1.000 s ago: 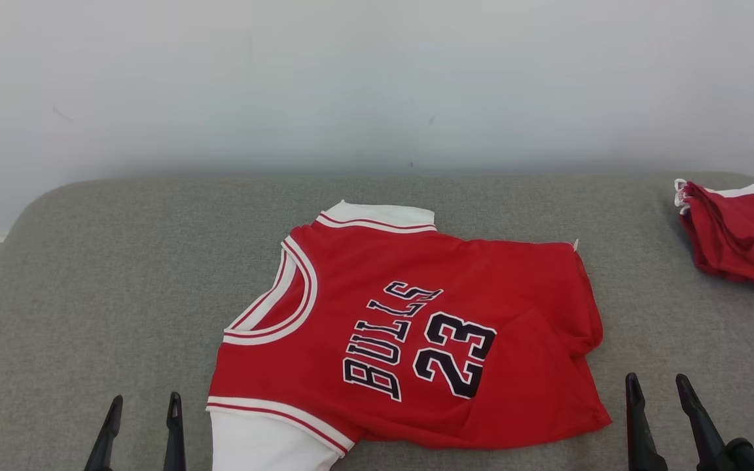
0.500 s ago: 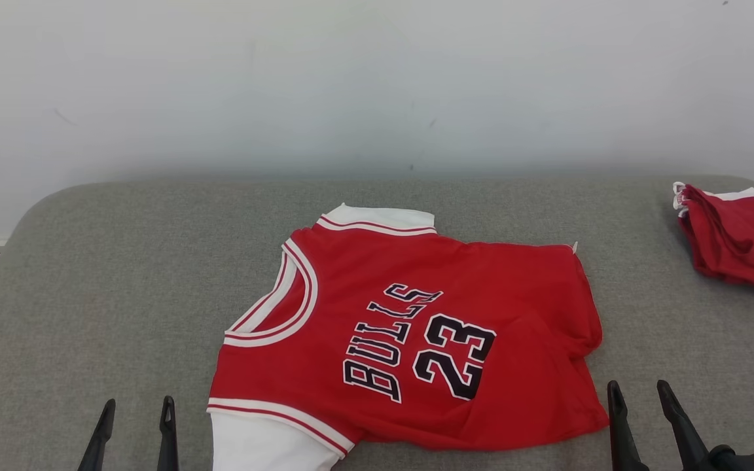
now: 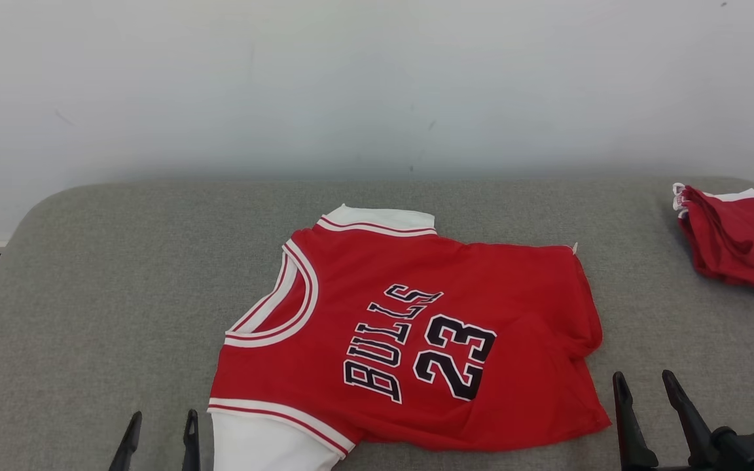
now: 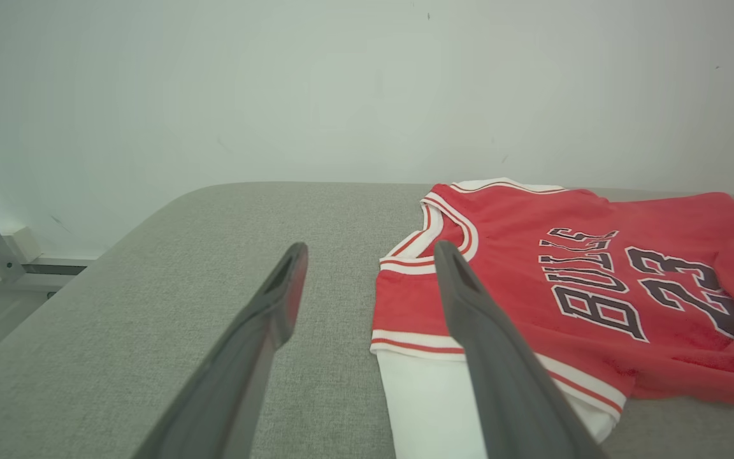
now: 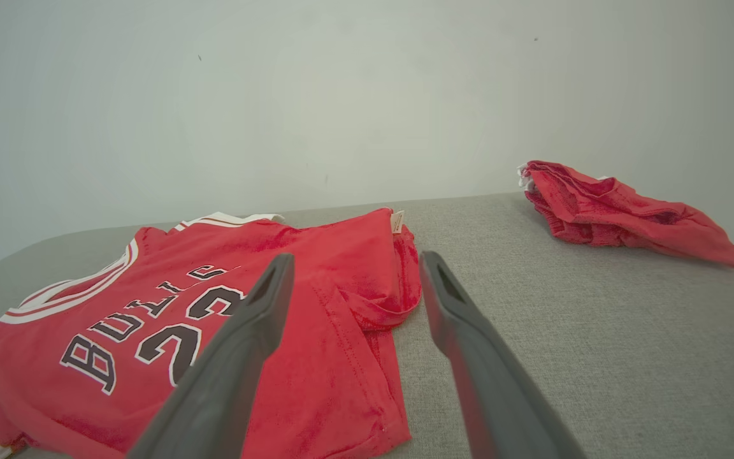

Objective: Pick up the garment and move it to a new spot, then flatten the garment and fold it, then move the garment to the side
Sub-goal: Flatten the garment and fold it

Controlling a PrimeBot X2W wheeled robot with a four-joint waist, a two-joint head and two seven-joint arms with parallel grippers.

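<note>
The garment point(image 3: 410, 333) is a red basketball jersey with white trim and dark "BULLS 23" lettering, lying sideways on the grey padded table point(image 3: 122, 261), neck to the left and hem to the right, where the cloth is rumpled. My left gripper point(image 3: 162, 420) stands open near the front edge, just left of the white sleeve. My right gripper point(image 3: 643, 381) is open too, just right of the hem corner. The left wrist view has the jersey point(image 4: 571, 287) right of the open left gripper point(image 4: 370, 253). In the right wrist view the hem point(image 5: 367, 306) lies beneath the open right gripper point(image 5: 354, 262).
A second red garment point(image 3: 734, 239) lies bunched at the table's far right edge, also in the right wrist view as a red bundle point(image 5: 615, 213). A pale wall point(image 3: 377, 85) rises behind the table. Bare grey surface lies left of the jersey.
Both grippers have barely moved. The left one now sits slightly further right, closer to the sleeve. The jersey has not moved.
</note>
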